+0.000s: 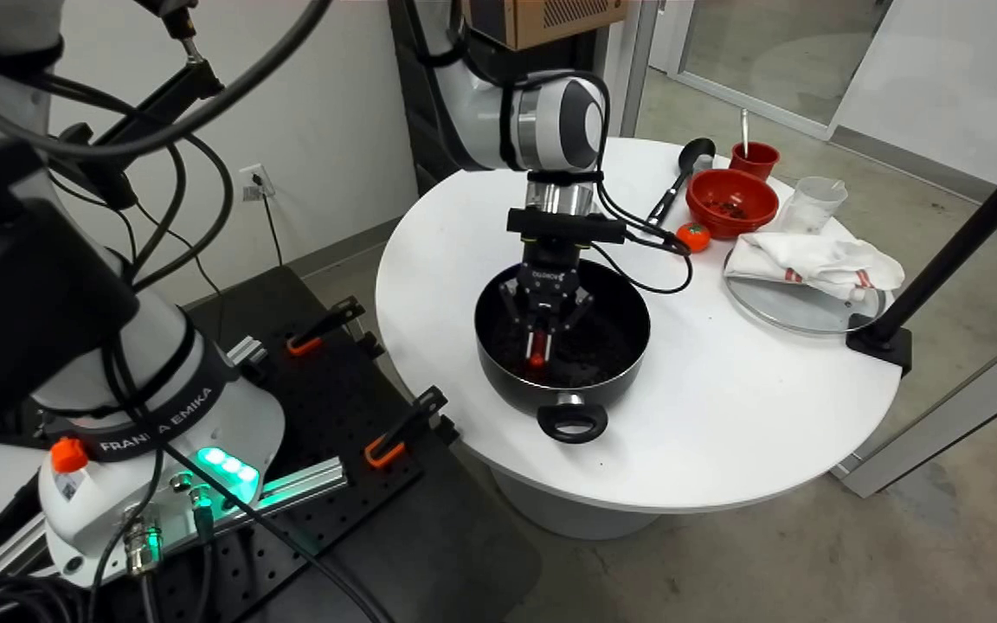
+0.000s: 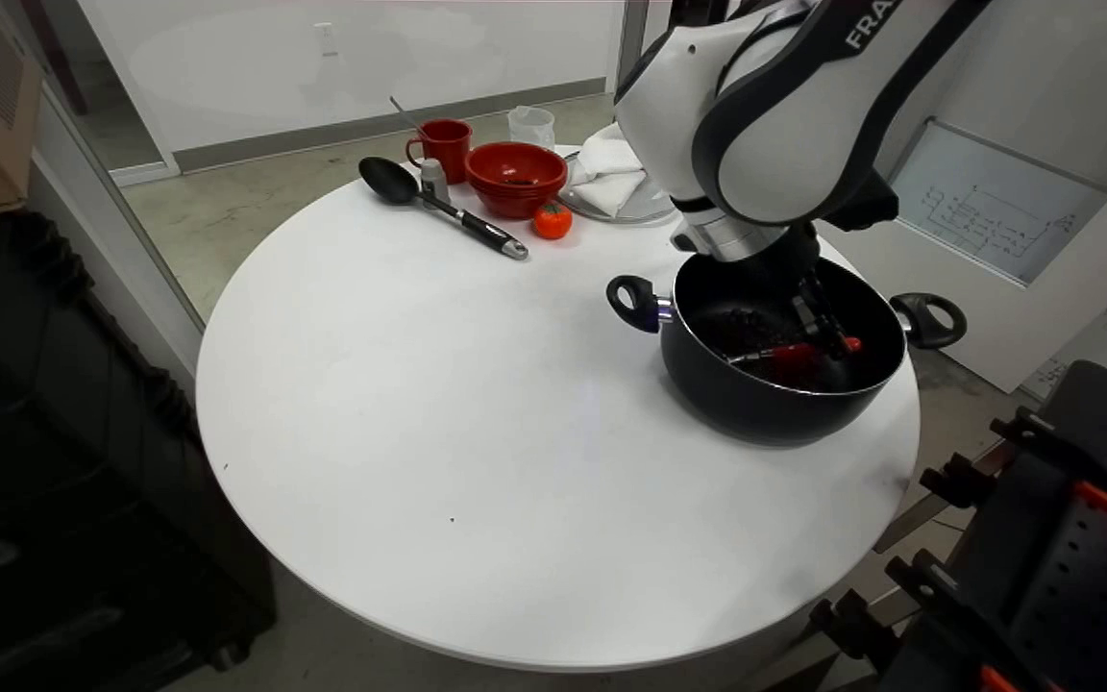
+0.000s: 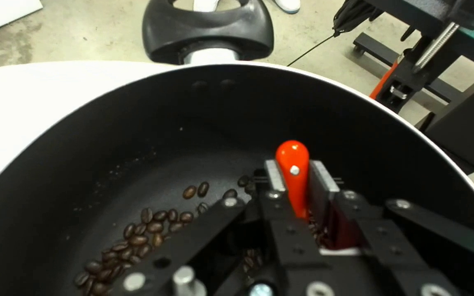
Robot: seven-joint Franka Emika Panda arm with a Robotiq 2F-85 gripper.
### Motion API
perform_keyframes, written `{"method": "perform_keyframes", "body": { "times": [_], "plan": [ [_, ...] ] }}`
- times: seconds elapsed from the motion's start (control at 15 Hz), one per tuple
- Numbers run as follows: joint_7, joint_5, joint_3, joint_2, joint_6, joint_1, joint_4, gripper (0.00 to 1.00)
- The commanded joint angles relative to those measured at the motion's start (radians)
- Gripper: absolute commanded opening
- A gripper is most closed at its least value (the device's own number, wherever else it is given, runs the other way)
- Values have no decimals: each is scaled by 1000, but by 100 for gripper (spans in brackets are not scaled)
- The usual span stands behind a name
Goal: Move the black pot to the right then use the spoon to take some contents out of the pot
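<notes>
I have the claw [image 3: 298,176] clenched on the handle of the red-handled spoon [image 3: 293,154], a fingertip on each side, the rounded end poking out beyond the tips. It is down inside the black pot [image 2: 755,415], and in an exterior view I can see the spoon's metal neck slanting away within the rim; its head I cannot make out. My wrist view shows coffee beans [image 3: 138,240] clustered on the pot's bottom, though I can't tell whether the spoon touches them. The pot sits upright near the edge of the round white worktop [image 2: 457,413]. Apart from it are stacked red bowls [image 2: 515,204] with a tomato [image 2: 552,221] just beside them, a red mug [image 2: 446,159], a black serving spoon [image 2: 484,231], and a white cloth [image 1: 819,260] lying on a glass lid [image 1: 797,311].
</notes>
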Motion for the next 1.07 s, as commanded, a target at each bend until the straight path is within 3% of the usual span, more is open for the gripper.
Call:
{"method": "perform_keyframes", "body": {
  "times": [0.0, 1.0],
  "plan": [
    [-58, 46, -20, -47, 25, 0, -35, 5],
    [-73, 76, -63, -122, 8, 4, -33, 5]
  ]
}}
